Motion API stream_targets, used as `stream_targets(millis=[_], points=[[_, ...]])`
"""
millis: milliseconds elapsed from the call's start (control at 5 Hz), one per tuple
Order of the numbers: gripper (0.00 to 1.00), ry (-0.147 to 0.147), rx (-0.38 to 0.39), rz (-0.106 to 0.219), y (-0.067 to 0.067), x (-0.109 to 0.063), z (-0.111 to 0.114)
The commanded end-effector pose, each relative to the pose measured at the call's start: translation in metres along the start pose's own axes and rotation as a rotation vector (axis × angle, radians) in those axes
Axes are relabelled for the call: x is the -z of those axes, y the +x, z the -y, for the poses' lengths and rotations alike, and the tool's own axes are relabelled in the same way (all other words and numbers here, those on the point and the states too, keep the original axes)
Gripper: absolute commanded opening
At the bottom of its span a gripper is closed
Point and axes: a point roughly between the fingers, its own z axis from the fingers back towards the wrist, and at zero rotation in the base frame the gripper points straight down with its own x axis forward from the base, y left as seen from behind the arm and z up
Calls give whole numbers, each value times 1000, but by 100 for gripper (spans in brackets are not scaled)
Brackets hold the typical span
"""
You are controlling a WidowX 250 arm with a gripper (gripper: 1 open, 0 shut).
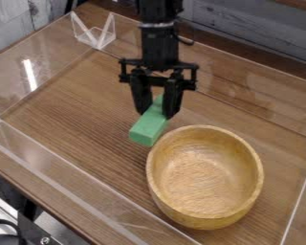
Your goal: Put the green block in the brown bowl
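The green block [149,127] is at ten o'clock from the brown bowl [205,180], with the tool [153,112] clamped on its upper end. Because the grip is only at this end, I think the block may swing or slip, and if it travels too low, it could strike the thick rim of the bowl and fall outside

The arm [148,33] was cut off by the top edge of the view. The gripper [157,102] was dark but clear; its contact with the green block [148,127] could be seen. The upper end of the block was hidden between the fingers. The black cable [8,230] at the lower left was cut off by the edge. The brown bowl [206,176] hid the surface [66,120] beneath it.
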Motion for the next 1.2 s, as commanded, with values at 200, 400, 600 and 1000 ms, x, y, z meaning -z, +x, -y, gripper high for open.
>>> stream_targets(millis=[200, 400, 600, 1000], points=[[0, 21, 96, 92, -22, -26, 45], [0, 27, 134, 96, -41, -15, 71], [0, 34, 158, 110, -55, 7, 105], [0, 28, 143, 159, -64, 15, 108]])
